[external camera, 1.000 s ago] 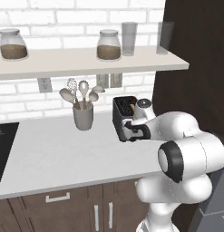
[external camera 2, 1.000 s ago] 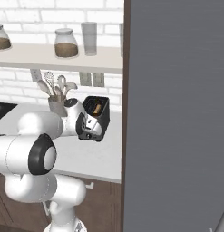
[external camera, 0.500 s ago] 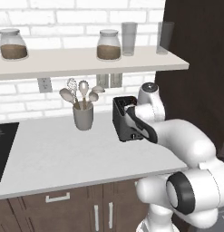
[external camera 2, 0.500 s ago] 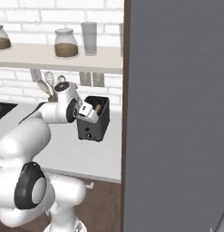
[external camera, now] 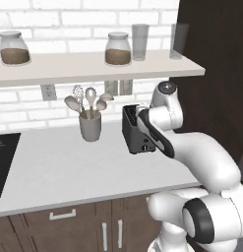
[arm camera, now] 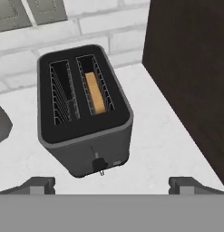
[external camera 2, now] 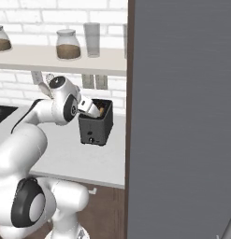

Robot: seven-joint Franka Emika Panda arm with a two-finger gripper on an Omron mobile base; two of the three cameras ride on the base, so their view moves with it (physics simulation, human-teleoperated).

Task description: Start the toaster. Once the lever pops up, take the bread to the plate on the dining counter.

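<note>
risen above the toaster (arm camera: pixel 84 113), spread empty fingers (arm camera: pixel 112 184) overlook bread (arm camera: pixel 94 93) in its right slot.

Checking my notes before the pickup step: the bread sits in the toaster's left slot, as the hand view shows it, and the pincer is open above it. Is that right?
Not quite. In the hand view the bread sits in the right slot of the toaster; the left slot is empty. The rest holds: the pincer is open above it.
</note>
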